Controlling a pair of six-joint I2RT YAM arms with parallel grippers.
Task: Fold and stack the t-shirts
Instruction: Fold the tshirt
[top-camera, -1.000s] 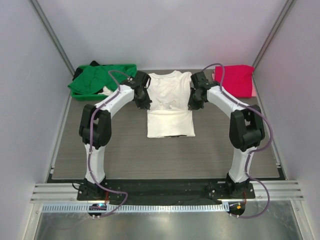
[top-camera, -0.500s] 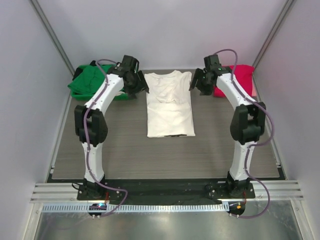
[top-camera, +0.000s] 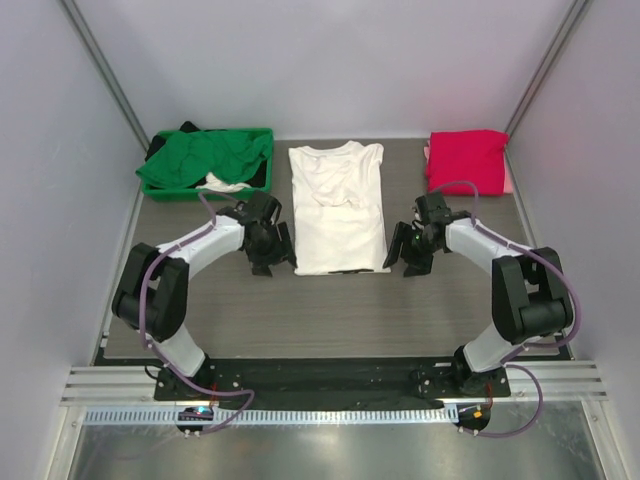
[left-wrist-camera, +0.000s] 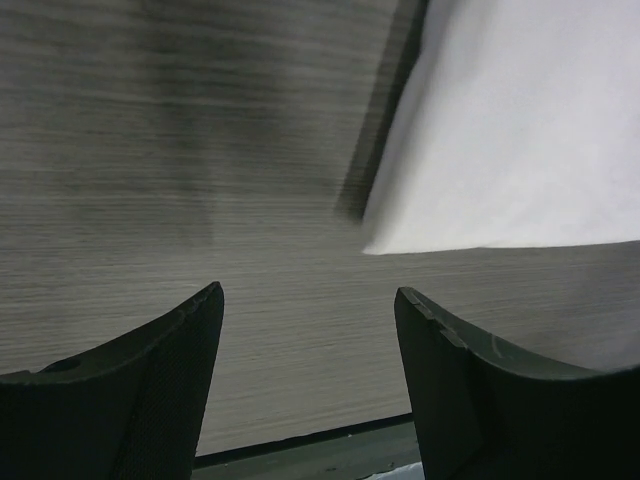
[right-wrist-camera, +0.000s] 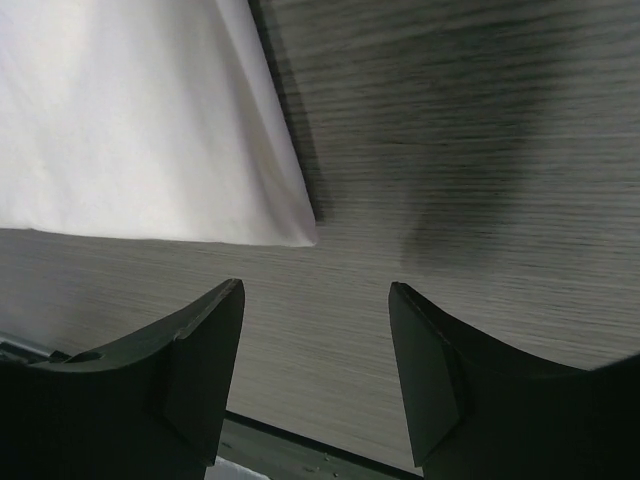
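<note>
White arm links (top-camera: 205, 238), black joints (top-camera: 150, 296), purple cables (top-camera: 456, 184)

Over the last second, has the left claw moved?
Yes. The left claw pulled back from the green bin toward the white t-shirt's near hem corner.

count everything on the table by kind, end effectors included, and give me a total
t-shirts: 3 (white t-shirt, pink-red t-shirt, green t-shirt)
green bin: 1
end effectors: 2 (left end effector, right end effector, both open)
total: 6
a white scrap and a dark scrap in the bin are too hidden to count
</note>
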